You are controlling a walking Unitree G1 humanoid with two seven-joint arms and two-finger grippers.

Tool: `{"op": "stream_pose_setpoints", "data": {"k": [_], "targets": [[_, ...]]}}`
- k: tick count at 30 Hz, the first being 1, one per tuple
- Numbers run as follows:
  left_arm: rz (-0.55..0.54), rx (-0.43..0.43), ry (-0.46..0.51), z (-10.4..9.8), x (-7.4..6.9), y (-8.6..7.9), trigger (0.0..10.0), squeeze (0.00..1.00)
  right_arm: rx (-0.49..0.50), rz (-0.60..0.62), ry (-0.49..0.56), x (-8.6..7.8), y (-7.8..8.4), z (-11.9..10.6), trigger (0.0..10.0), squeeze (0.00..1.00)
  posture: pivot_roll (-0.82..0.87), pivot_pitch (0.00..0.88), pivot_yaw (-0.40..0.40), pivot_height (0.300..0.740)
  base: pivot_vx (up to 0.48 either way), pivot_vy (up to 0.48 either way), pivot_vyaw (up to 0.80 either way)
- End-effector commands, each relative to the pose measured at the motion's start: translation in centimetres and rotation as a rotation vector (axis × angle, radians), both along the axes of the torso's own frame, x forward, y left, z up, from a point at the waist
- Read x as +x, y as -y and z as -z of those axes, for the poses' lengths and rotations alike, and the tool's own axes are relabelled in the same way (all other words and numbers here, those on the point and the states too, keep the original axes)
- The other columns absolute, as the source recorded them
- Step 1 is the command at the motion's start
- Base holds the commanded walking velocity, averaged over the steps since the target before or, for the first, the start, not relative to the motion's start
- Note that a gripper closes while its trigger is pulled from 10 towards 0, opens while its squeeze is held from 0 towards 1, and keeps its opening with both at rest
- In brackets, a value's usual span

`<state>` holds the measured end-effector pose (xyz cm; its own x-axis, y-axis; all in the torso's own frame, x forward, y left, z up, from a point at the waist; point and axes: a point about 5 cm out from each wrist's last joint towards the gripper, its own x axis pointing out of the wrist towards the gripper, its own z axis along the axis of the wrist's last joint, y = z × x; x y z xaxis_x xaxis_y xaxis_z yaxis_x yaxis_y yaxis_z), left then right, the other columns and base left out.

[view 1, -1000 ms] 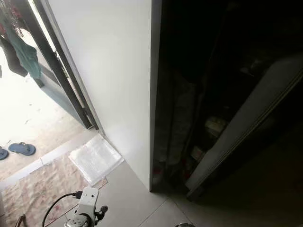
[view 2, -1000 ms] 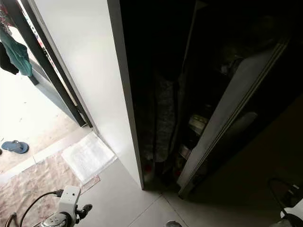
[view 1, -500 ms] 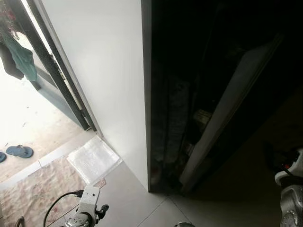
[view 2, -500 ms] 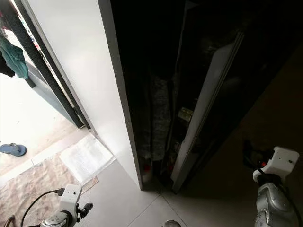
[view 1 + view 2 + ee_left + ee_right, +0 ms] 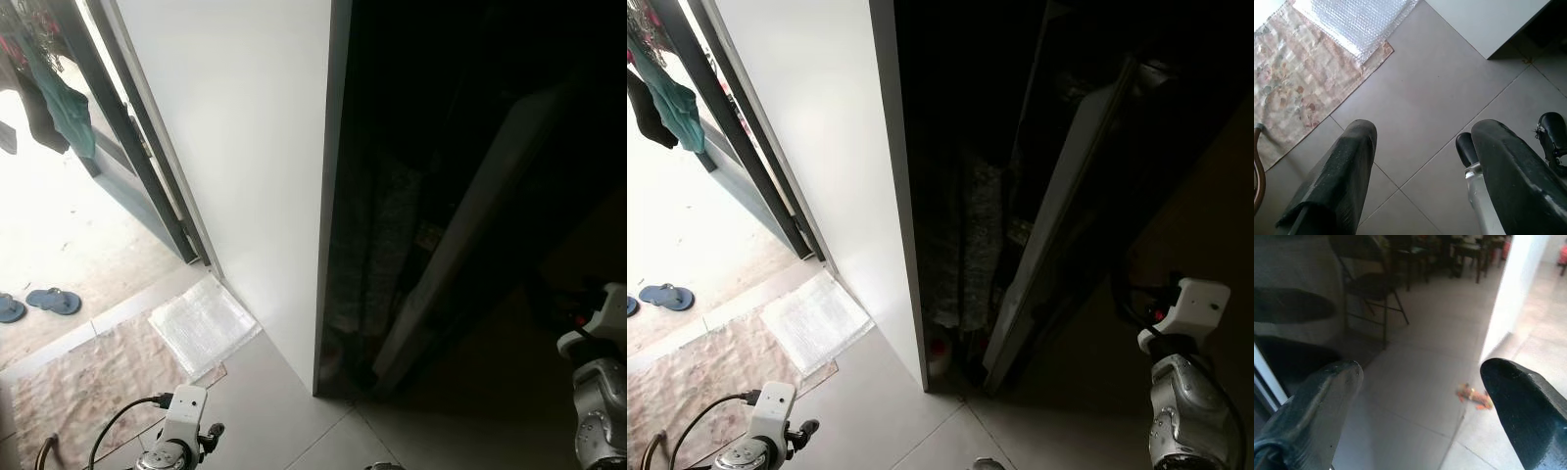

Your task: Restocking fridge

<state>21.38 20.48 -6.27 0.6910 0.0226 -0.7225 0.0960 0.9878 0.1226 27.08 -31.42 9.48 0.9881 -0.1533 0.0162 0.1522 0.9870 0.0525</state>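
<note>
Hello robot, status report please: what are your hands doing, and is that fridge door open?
Left gripper open, low over floor tiles. Right gripper open, empty, raised beside fridge door. Door ajar; inside too dark to read.

Text on fridge (image 5: pixel 245 147): none can be read
Labels on items in the dark shelves: too dim to read
Signs, numbers: none legible
</note>
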Motion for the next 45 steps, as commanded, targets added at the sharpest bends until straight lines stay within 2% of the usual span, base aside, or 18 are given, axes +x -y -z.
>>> {"op": "stream_pose_setpoints", "data": {"k": [1,8,16,20,26,30,31,32,33,37,45], "targets": [[0.011,0.009,-0.03,0.5,-0.8,0.0,10.0,0.0,-0.018,-0.036,0.016,0.5,-0.3,-0.9,10.0,0.0,-0.27,0.13,0.049,0.74,0.0,0.0,0.0],[0.008,0.01,-0.027,0.4,-0.8,-0.3,10.0,0.0,-0.021,-0.12,0.06,2.5,-2.2,-2.3,10.0,0.0,-0.27,0.13,0.051,0.74,0.0,0.0,0.0],[0.001,0.013,-0.023,0.3,-0.7,-0.6,10.0,0.0,0.004,-0.195,0.079,4.1,-4.5,-2.8,10.0,0.0,-0.27,0.129,0.051,0.74,0.0,0.0,0.0],[-0.001,0.014,-0.018,0.2,-0.5,-0.7,10.0,0.0,-0.002,-0.282,0.094,5.4,-6.6,-3.6,10.0,0.0,-0.26,0.124,0.05,0.74,0.0,0.0,0.0],[0.001,0.01,-0.006,0.0,-0.1,-0.4,10.0,0.0,-0.002,-0.312,0.116,6.5,-7.7,-4.5,10.0,0.0,-0.26,0.116,0.048,0.74,0.0,0.0,0.0],[0.004,0.004,0.003,-0.1,0.1,-0.1,10.0,0.0,0.007,-0.372,0.163,7.6,-9.7,-6.0,10.0,0.0,-0.26,0.113,0.048,0.74,0.0,0.0,0.0],[0.004,0.004,0.003,-0.1,0.1,-0.1,10.0,0.0,0.007,-0.372,0.163,7.6,-9.7,-6.0,10.0,0.0,-0.26,0.113,0.048,0.74,0.0,0.0,0.0],[0.003,0.004,0.004,-0.1,0.1,-0.1,10.0,0.0,0.01,-0.411,0.18,8.0,-10.8,-6.6,10.0,0.0,-0.26,0.113,0.048,0.74,0.0,0.0,0.0],[0.003,0.004,0.004,-0.1,0.1,-0.1,10.0,0.0,0.01,-0.411,0.18,8.0,-10.8,-6.6,10.0,0.0,-0.26,0.113,0.048,0.74,0.0,0.0,0.0],[0.006,0.001,0.017,-0.2,0.4,0.1,10.0,0.0,0.009,-0.508,0.192,8.5,-12.9,-7.3,10.0,0.0,-0.25,0.111,0.047,0.74,0.0,0.0,0.0],[0.014,-0.005,0.032,-0.4,0.7,0.6,10.0,0.0,0.005,-0.562,0.183,8.9,-14.3,-7.3,10.0,0.0,-0.26,0.105,0.045,0.74,0.0,0.0,0.0]]}}
